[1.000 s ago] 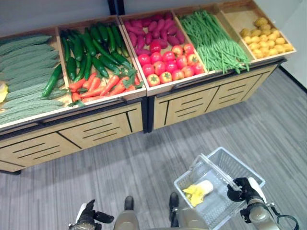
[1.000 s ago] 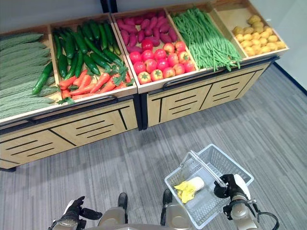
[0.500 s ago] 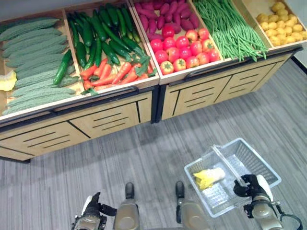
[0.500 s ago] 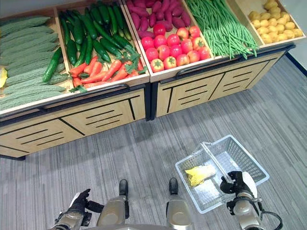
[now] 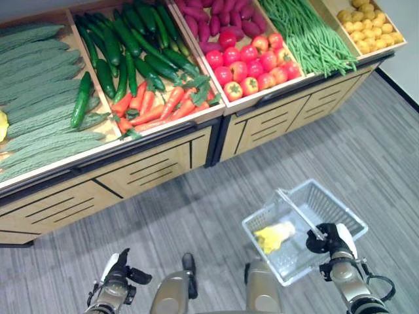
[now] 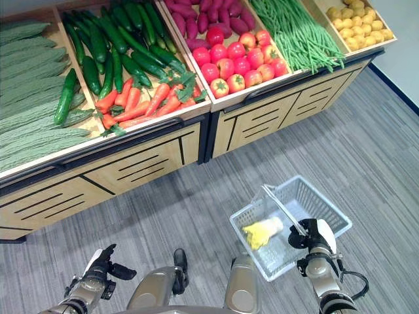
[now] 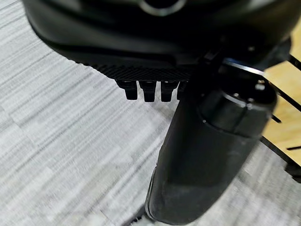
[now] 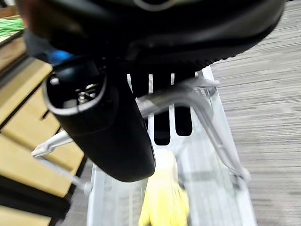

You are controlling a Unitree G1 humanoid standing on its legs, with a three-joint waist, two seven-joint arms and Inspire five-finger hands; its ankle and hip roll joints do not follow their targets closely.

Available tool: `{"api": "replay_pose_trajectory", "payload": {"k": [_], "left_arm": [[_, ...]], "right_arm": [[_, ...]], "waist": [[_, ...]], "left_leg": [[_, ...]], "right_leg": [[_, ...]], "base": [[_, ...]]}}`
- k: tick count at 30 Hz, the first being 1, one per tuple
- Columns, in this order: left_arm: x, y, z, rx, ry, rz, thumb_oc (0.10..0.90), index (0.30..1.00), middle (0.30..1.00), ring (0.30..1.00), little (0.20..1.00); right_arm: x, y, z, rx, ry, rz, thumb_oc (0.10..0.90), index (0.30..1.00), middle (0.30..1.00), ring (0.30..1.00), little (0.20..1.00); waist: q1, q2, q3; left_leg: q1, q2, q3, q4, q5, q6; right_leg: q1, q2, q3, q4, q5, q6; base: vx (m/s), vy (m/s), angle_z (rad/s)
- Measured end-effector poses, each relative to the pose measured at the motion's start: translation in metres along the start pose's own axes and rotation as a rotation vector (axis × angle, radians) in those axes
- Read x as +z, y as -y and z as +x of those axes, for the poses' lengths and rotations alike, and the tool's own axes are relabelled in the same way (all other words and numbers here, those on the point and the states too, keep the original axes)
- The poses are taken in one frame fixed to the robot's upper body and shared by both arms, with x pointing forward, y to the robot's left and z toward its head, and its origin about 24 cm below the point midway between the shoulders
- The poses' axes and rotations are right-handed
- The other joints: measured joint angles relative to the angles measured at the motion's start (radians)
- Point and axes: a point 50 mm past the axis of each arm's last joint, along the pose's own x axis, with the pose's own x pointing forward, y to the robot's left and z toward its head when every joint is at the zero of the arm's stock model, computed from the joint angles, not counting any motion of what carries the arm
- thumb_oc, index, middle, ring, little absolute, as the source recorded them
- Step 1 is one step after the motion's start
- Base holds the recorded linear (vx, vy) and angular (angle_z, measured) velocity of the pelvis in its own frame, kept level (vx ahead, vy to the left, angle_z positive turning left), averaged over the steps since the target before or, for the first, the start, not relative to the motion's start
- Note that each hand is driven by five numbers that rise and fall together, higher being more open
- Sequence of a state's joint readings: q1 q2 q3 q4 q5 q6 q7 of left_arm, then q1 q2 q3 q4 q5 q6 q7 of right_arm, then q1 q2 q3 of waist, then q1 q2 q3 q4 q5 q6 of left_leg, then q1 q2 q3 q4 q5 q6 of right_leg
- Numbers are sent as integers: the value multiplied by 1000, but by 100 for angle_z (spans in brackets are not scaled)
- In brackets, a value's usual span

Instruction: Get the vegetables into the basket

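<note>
Hanging low at the robot's right side, the basket point(image 5: 308, 229) is a pale wire-mesh one carried above grey striped carpet point(image 5: 366, 157). Its handle point(image 8: 188, 96) is a metal bar, and the right hand point(image 5: 329, 237) is clamped around it, fingers curled over the bar with the thumb below. Inside the basket lies one yellow-and-white vegetable point(image 5: 273, 235), resting on the mesh floor toward the robot's side.

Left hand point(image 5: 118, 278): held low at the robot's left, above the carpet, holding nothing; fingers spread open, thumb standing out.

Display stand point(image 5: 150, 163): pale wood with dark-lined drawer fronts, well apart from the basket, across the carpet. Bins from the robot's left to right:
- bumpy green bitter gourds point(image 5: 33, 78), stacked lengthwise, with a yellow item at the bin's far left edge;
- dark green cucumbers point(image 5: 124, 46) at the back, one lying across the divider beside the gourds; orange-red carrots with leafy green tops at the front of the same bin;
- purple sweet potatoes point(image 5: 216, 16) at the back, red tomatoes point(image 5: 249, 65) at the front;
- long green beans point(image 5: 308, 36), heaped and spilling slightly over the front lip;
- small yellow potatoes point(image 5: 370, 26) in the last bin at the far right.
</note>
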State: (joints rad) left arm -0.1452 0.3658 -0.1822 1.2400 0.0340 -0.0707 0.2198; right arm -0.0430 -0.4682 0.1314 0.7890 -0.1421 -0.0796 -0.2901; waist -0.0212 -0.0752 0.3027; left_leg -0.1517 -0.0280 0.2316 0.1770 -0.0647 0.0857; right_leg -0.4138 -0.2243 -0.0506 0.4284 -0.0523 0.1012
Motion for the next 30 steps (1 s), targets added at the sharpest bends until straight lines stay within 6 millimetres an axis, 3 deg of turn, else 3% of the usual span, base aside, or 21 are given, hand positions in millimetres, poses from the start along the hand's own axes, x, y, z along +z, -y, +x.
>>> {"api": "replay_pose_trajectory", "payload": {"k": [1, 2, 4, 5, 8, 10, 11, 15, 17, 19, 21, 22, 25, 26, 27, 30], "left_arm": [[1, 0, 0, 7, 4, -6, 900, 1000, 1000, 1000, 1000], [3, 0, 1, 12, 4, -17, 900, 1000, 1000, 1000, 1000], [-3, 1, 0, 12, -27, -28, 900, 1000, 1000, 1000, 1000], [-6, 3, -1, 9, -35, -27, 900, 1000, 1000, 1000, 1000], [-12, 4, -3, 12, -38, -27, 900, 1000, 1000, 1000, 1000], [-17, 4, -4, 10, -54, -23, 900, 1000, 1000, 1000, 1000], [-21, 8, -6, 0, -68, -22, 900, 1000, 1000, 1000, 1000], [-15, 13, -6, -14, -50, -32, 900, 1000, 1000, 1000, 1000], [5, 12, -1, -10, 10, -40, 900, 1000, 1000, 1000, 1000], [15, 14, 0, -17, 33, -48, 900, 1000, 1000, 1000, 1000], [13, 21, -2, -32, 23, -50, 900, 1000, 1000, 1000, 1000], [13, 21, -2, -34, 22, -49, 900, 1000, 1000, 1000, 1000], [17, 21, -1, -31, 25, -50, 900, 1000, 1000, 1000, 1000], [14, 21, -2, -34, 17, -45, 900, 1000, 1000, 1000, 1000], [11, 23, -3, -37, 28, -34, 900, 1000, 1000, 1000, 1000], [-2, 26, -6, -49, -6, -27, 900, 1000, 1000, 1000, 1000]], "right_arm": [[-1, -1, -1, 4, 2, -2, 400, 300, 300, 300, 300], [-5, -4, -3, 13, -8, -3, 400, 300, 300, 300, 300], [-7, -6, -5, 22, -15, -7, 400, 300, 300, 300, 300], [-10, -6, -6, 24, -23, -10, 400, 300, 300, 300, 300], [-21, -9, -12, 33, -60, -18, 400, 300, 300, 300, 300], [-15, -2, -6, 21, -45, -21, 400, 300, 300, 300, 300], [-6, 2, -1, 7, -19, -17, 400, 300, 300, 300, 300], [12, 8, 8, -11, 31, -5, 400, 300, 300, 300, 300], [11, 9, 8, -13, 31, -4, 400, 300, 300, 300, 300], [0, 9, 4, -11, 2, -7, 400, 300, 300, 300, 300], [-8, 9, 0, -6, -11, -17, 400, 300, 300, 300, 300], [-9, 10, -1, -9, -13, -16, 400, 300, 300, 300, 300], [-21, 10, -5, -10, -56, -24, 400, 300, 300, 300, 300], [-23, 10, -5, -16, -65, -23, 400, 300, 300, 300, 300], [-24, 11, -5, -22, -71, -28, 400, 300, 300, 300, 300], [-16, 14, 1, -37, -52, -20, 400, 300, 300, 300, 300]], "waist": [[-9, -5, 6], [-19, -10, 10], [-34, -15, 17], [-38, -13, 24], [-18, -11, 28], [-16, -13, 28], [-20, 0, 30], [-20, 6, 31], [-28, 7, 32], [-26, 5, 36], [-22, 13, 35], [-27, 8, 38], [-34, 15, 44], [-30, 15, 44], [-19, 21, 44], [-25, 42, 45]], "left_leg": [[3, -18, -14, -7, -14, -15], [11, -42, -23, -18, -16, -13], [35, -80, -52, -29, -24, -10], [52, -90, -61, -26, -20, 9], [100, -93, -104, -43, -35, -8], [100, -88, -117, -51, -41, -20], [100, -68, -128, -51, -48, -35], [117, -4, -171, -26, -35, -81], [122, 33, -214, 45, -47, -116], [49, 40, -231, 240, -49, -153], [8, 46, -275, 367, -19, -200], [-26, 54, -272, 397, -31, -209], [-99, 118, -247, 230, -25, -218], [-94, 132, -232, 116, -21, -209], [-70, 157, -233, -86, 21, -209], [-67, 160, -248, -103, 66, -181]], "right_leg": [[-6, 14, 5, -86, 9, 19], [4, 28, 12, -255, 43, 36], [10, 40, 82, -385, 110, 32], [25, 43, 95, -400, 133, 16], [50, 66, 90, -303, 156, -8], [74, 82, 77, -313, 190, -32], [83, 102, 70, -322, 233, -36], [119, 156, 28, -308, 191, -91], [144, 196, -4, -245, 95, -112], [171, 192, -10, -226, 67, -132], [201, 204, -6, -222, 46, -148], [203, 206, -9, -233, 37, -161], [209, 231, -17, -263, 57, -164], [220, 240, -9, -289, 69, -144], [229, 265, 9, -320, 80, -131], [244, 298, 35, -324, 86, -146]], "base": [[320, -145, 45], [325, -145, 44], [215, -127, 55], [200, -172, 59], [178, -204, 46], [171, -204, 17], [144, -179, 6], [173, -215, 14], [177, -226, 38], [92, -125, 22], [105, -97, -6], [89, -37, 7], [180, 132, 1], [196, 238, -30], [138, 190, -57], [86, 196, -61]]}}
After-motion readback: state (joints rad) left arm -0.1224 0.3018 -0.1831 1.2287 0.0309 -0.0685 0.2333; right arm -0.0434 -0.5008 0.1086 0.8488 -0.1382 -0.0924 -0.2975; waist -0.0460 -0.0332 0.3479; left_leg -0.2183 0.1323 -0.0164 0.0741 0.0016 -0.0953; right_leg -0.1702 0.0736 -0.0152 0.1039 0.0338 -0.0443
